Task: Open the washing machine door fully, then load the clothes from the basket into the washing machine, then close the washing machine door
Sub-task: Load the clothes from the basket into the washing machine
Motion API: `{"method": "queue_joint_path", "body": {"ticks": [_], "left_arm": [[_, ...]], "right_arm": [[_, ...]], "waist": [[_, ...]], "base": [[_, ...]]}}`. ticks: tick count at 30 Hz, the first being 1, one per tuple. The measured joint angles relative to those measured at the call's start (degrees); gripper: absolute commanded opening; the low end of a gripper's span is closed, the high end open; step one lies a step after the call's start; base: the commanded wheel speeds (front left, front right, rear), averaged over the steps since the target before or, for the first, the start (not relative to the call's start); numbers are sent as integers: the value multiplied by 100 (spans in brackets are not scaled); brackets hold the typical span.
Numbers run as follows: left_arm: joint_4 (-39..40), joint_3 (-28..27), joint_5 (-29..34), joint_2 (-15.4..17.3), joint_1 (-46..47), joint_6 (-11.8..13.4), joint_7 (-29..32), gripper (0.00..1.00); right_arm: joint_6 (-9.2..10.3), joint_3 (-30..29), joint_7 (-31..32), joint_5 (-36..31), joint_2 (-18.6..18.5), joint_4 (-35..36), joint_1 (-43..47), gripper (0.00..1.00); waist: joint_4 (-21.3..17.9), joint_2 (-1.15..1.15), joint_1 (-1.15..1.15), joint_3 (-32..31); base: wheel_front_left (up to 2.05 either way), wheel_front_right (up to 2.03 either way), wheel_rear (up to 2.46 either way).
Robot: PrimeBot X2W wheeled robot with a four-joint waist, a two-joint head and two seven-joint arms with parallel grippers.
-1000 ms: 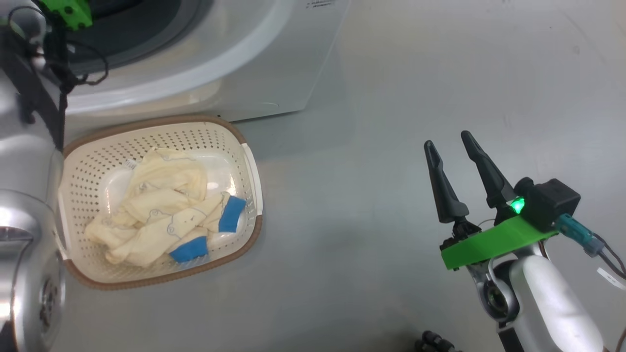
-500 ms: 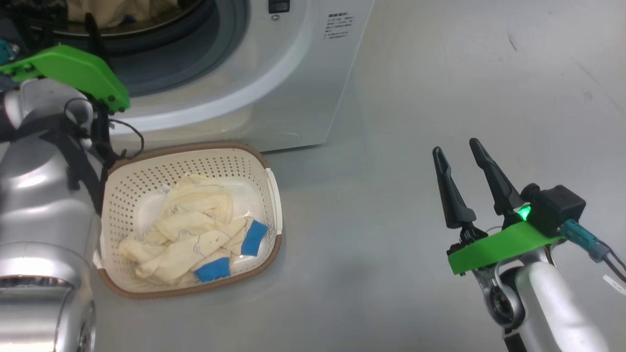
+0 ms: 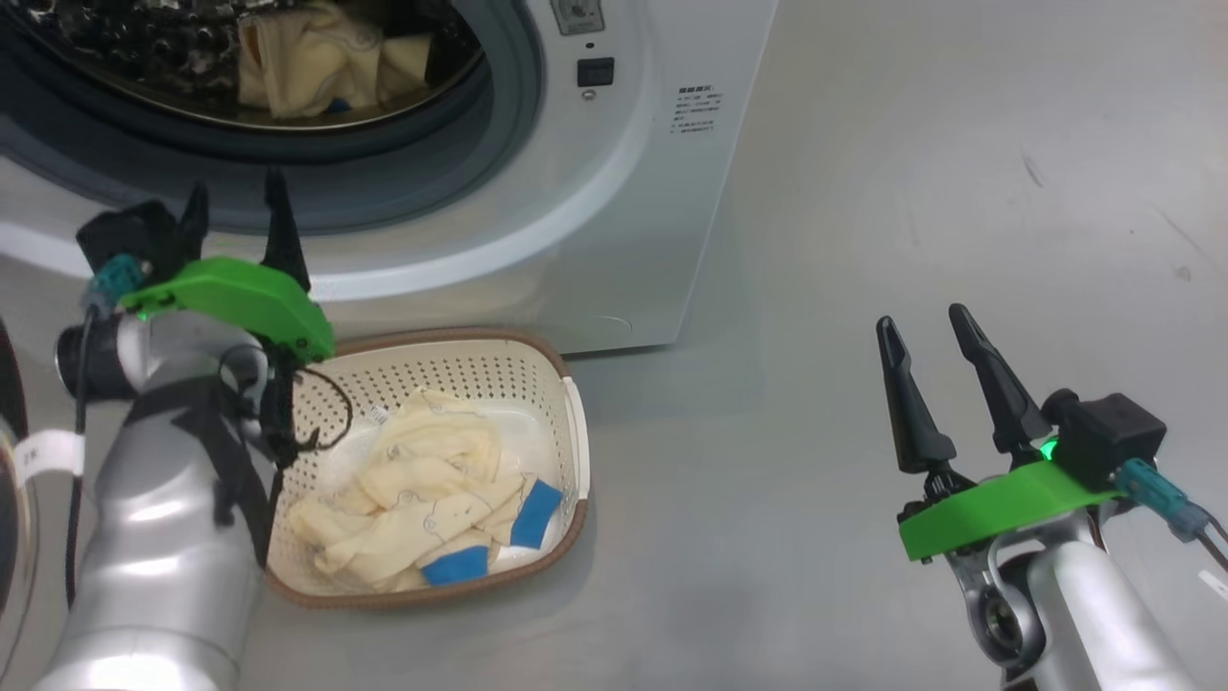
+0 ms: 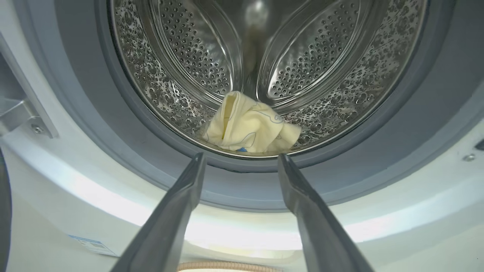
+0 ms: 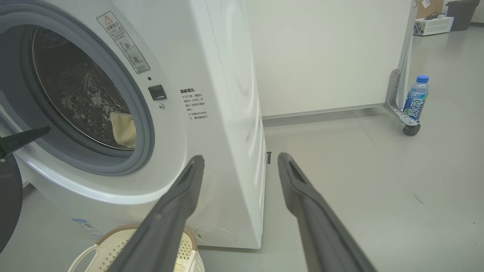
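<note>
The washing machine (image 3: 614,221) stands with its drum open, and one piece of the cream clothes (image 3: 307,58) lies inside the drum (image 4: 249,126). The washing machine door (image 3: 8,537) shows as a dark curved edge at the far left, swung open. On the floor in front sits the basket (image 3: 568,384), holding more cream clothes with blue pieces (image 3: 432,494). My left gripper (image 3: 236,192) hovers open and empty above the basket's far left corner, pointing into the drum mouth (image 4: 241,156). My right gripper (image 3: 919,321) is open and empty over bare floor to the right (image 5: 241,156).
The door's metal hinge (image 4: 34,126) sits left of the drum mouth. Grey floor stretches to the right of the machine. A wheeled white partition (image 5: 401,113) and a blue-capped bottle (image 5: 416,98) stand far behind on the right.
The head view has shifted, bringing the drum and the cloth inside it into sight. My left gripper has drawn back from the drum mouth toward the basket, empty. The right gripper has kept its place.
</note>
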State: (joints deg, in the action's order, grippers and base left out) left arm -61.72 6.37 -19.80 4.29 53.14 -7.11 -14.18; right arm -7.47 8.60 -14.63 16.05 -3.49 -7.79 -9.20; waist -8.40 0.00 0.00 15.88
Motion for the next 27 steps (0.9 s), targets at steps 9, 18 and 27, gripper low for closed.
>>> {"method": "queue_joint_path", "body": {"ticks": [9,18,27], "left_arm": [[1739,-116,53,-52,-1813,-35,0,100],[3289,-447,197,-136,-3261,-37,-1,100],[4352,-832,394,-170,-4222,-40,-1,100]], "right_arm": [[0,-57,1,-2,-35,-44,209,100],[0,-96,1,-44,-59,-23,324,100],[0,-105,0,-44,-60,-19,425,100]], "waist": [[121,0,0,-432],[179,0,0,-634],[106,0,0,-757]], "base": [[0,0,0],[0,0,0],[0,0,0]]}}
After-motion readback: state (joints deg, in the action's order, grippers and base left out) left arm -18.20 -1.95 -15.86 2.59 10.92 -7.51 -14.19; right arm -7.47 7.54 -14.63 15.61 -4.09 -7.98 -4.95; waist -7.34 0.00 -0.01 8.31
